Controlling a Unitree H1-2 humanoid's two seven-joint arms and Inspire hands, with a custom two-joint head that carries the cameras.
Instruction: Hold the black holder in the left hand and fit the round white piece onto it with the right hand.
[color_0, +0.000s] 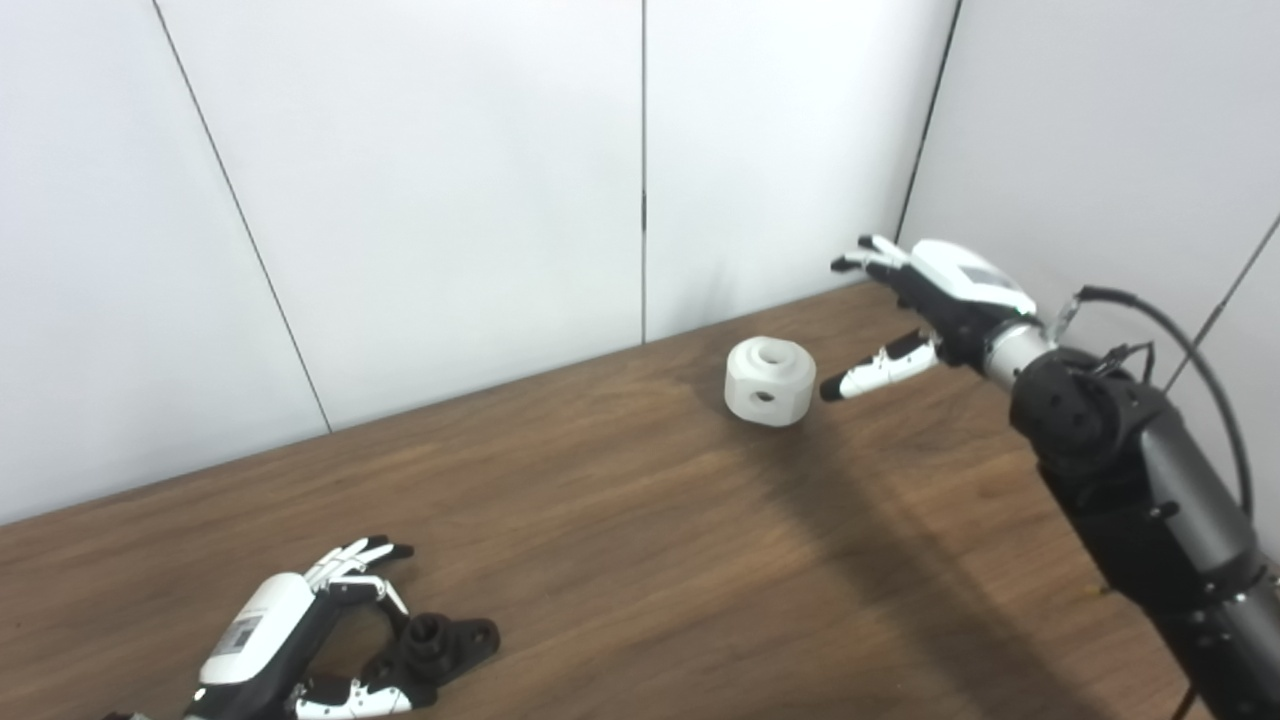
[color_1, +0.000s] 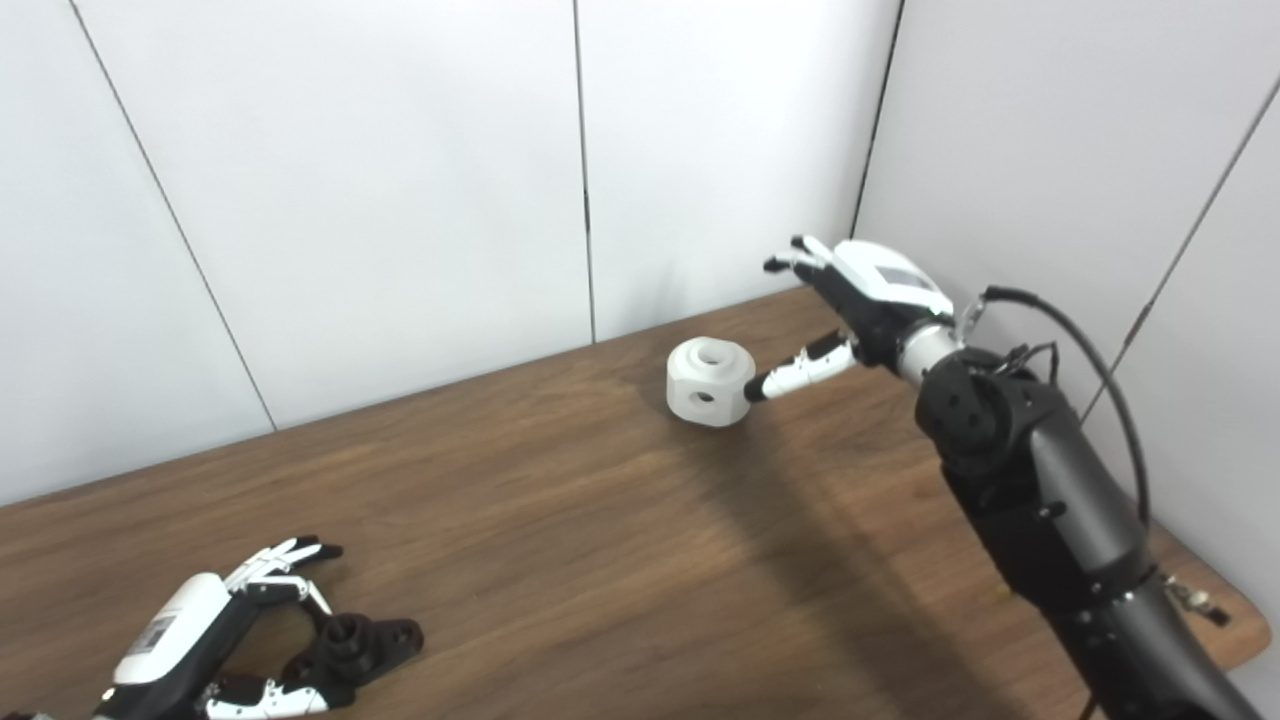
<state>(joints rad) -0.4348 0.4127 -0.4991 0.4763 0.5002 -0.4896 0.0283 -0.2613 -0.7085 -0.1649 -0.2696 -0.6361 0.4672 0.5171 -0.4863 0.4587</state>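
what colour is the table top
Dark brown wood grain on the table, clearest in the left eye view.

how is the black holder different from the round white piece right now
The black plastic holder is dark, low and flat-lobed with a raised collar; the round white plastic piece is pale, chunky and faceted, with a hole on top and one in its side. The holder lies near the front left, between the bent index finger and thumb of the left hand; the white piece sits far back, just left of the open right hand. Both rest on the wooden table, unlifted.
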